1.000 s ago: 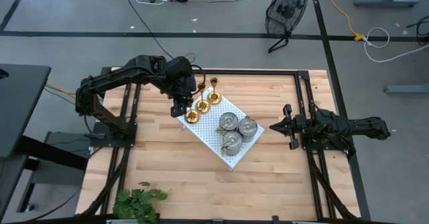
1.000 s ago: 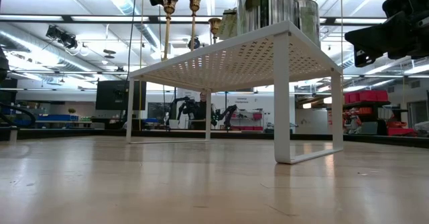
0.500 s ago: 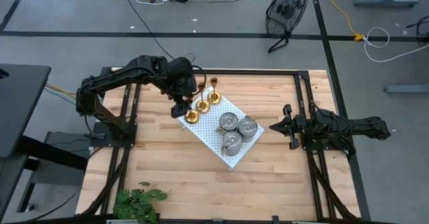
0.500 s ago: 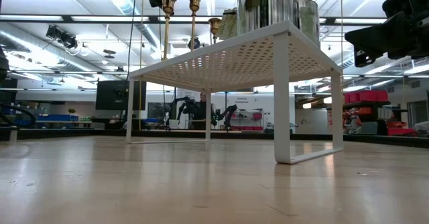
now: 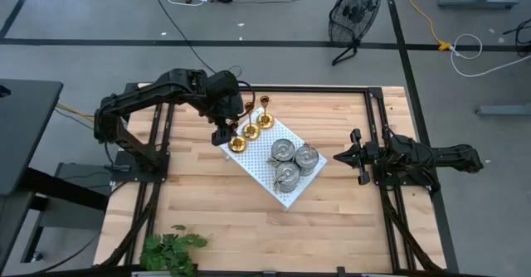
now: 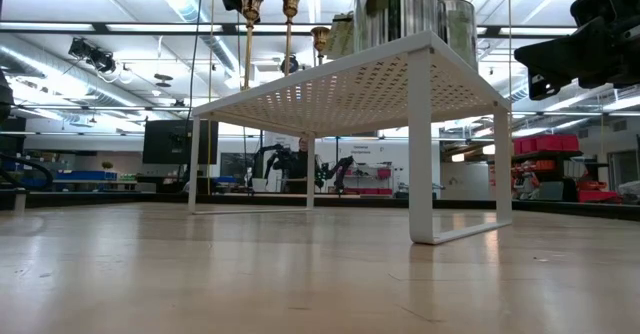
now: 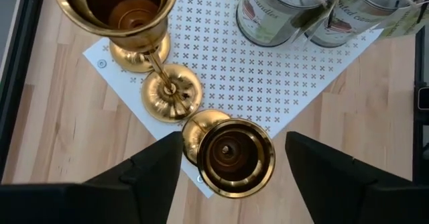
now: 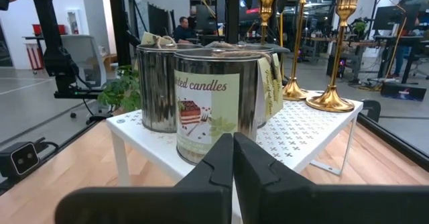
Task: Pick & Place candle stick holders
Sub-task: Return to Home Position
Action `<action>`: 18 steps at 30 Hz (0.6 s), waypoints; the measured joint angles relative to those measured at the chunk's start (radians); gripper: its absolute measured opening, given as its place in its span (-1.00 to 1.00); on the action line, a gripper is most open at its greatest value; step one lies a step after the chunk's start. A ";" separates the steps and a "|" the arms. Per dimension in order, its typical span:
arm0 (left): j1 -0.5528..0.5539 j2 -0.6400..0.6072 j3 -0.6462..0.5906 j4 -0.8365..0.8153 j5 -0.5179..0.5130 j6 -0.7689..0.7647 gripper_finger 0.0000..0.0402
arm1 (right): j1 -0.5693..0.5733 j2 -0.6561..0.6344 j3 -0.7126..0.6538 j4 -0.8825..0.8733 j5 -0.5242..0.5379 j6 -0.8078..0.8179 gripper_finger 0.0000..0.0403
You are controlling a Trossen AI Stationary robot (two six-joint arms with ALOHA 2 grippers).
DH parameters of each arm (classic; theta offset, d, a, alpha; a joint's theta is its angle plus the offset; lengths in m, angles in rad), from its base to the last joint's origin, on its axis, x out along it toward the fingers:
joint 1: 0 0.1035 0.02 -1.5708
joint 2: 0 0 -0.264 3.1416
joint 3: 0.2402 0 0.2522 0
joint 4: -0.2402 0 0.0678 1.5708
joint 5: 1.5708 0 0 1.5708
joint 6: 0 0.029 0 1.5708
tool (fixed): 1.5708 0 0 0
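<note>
Left wrist view, looking straight down: the left tool (image 7: 233, 138) has its two fingers (image 7: 144, 177) spread wide and grips nothing. It hangs just above the nearest brass holder (image 7: 234, 158), whose open cup faces up at the camera between them. That holder stands upright at a corner of the white perforated shelf (image 7: 268, 83), stem vertical and round base flat on the board. Just beyond it stand the second brass holder (image 7: 171, 93) and the third brass holder (image 7: 114, 9), also upright with cups up. The three form a straight row along one edge of the shelf, which sits askew on the wooden bench (image 7: 60, 117). Farther across the board, apart from the row, the three silver-grey tins (image 7: 275, 13) cluster close together on their flat bottoms, lids up. In the high view, the right tool (image 5: 355, 155) waits well apart over the bench's right side. It points toward the shelf, and the right wrist view shows its fingers pressed together.
</note>
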State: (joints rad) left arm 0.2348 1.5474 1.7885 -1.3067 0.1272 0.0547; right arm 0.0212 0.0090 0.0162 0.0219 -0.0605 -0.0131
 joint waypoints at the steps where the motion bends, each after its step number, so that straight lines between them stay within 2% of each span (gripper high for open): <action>1: 0.000 -0.001 0.000 0.000 0.000 0.000 0.37 | 0.000 0.000 0.000 0.000 0.000 0.000 -0.92; 13: 0.000 -0.003 0.001 -0.027 0.005 -0.019 0.37 | 0.000 0.000 0.000 0.000 0.000 0.000 -0.92; 18: 0.000 -0.009 0.001 -0.029 0.004 -0.018 0.47 | 0.000 0.000 0.000 0.000 0.000 0.000 -0.92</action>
State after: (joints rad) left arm 0.2348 1.5382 1.7897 -1.3361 0.1314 0.0364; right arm 0.0212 0.0093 0.0158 0.0219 -0.0605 -0.0131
